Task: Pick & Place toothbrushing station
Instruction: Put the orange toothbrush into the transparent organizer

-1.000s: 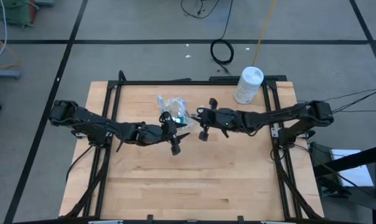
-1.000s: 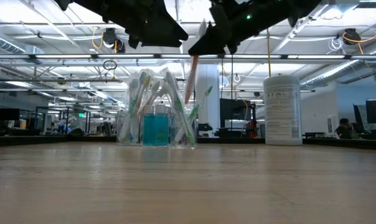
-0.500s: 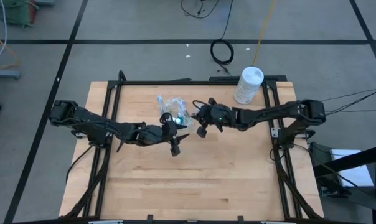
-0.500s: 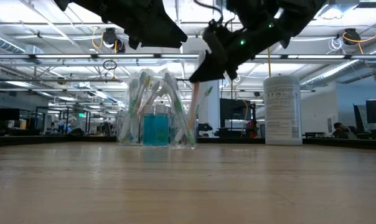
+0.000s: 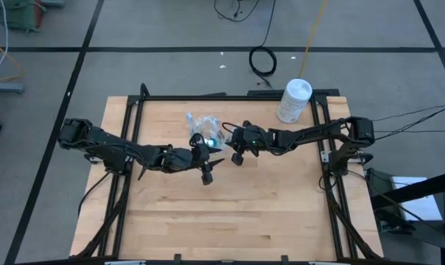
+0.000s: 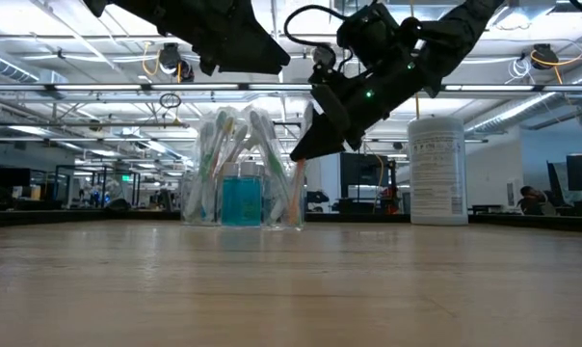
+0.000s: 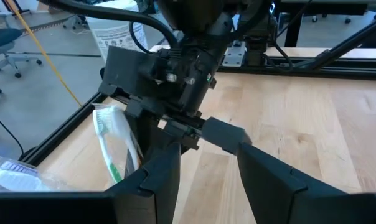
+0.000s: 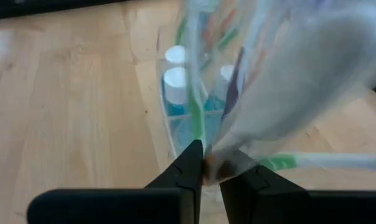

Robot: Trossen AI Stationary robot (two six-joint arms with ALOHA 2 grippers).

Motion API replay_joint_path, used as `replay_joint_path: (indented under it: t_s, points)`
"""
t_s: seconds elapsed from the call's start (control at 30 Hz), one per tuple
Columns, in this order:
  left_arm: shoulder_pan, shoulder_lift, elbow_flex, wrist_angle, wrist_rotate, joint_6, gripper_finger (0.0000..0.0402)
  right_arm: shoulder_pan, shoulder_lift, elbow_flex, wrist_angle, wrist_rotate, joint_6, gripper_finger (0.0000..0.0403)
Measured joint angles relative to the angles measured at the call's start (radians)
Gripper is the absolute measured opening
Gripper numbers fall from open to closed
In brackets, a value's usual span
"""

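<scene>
My right gripper, pinched narrow on an orange toothbrush, is lowering it into the clear cup at the table's back, already holding brushes and blue bottles; my left gripper waits beside, fingers spread.

Clear cup: white-capped blue bottles, green-white toothbrushes. White canister. Black grippers.

Both hands crowd the clear cup, white canister well apart, front tabletop open
</scene>
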Motion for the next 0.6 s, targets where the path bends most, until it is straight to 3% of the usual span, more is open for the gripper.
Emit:
replay_joint_path:
  t_s: [0.2,0.6]
  points:
    - [0.000,0.000,0.000,0.000,0.000,0.005,0.0163,0.012,-0.006,-0.001,-0.004,0.003,-0.042,0.0039]
    - [0.000,-0.005,0.000,-0.001,-0.004,0.006,0.0163,0.030,-0.014,-0.001,0.001,0.010,-0.102,0.0103]
